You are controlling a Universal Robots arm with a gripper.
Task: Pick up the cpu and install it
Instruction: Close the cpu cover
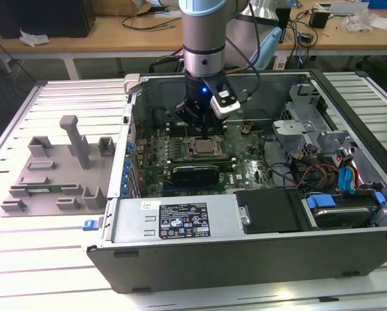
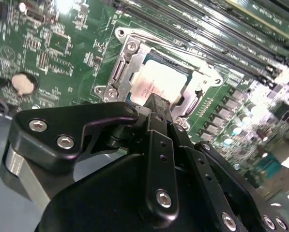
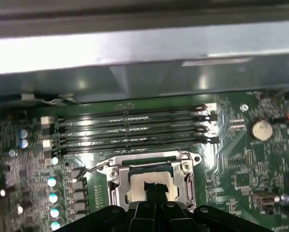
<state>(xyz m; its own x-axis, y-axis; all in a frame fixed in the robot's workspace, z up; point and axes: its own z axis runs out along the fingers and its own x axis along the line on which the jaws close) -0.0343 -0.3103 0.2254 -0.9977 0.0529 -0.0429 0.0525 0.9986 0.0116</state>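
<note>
The cpu (image 2: 159, 82) is a small silver square lying flat inside the metal-framed socket (image 2: 122, 60) on the green motherboard. It also shows in the first wrist view, cpu (image 3: 137, 182), and in the exterior view, cpu (image 1: 205, 147). My gripper (image 2: 156, 102) hangs just above the cpu, and its black tip covers part of the chip's edge in both wrist views. In the exterior view the gripper (image 1: 199, 123) stands upright inside the open computer case (image 1: 180, 223), right over the socket.
Memory slots (image 3: 134, 128) run beside the socket, toward the case wall. A coin battery (image 3: 261, 129) sits on the board. Drive bays and cables (image 1: 336, 168) take up the case at the exterior view's right. A grey fixture plate (image 1: 57, 175) with blocks lies outside the case at the exterior view's left.
</note>
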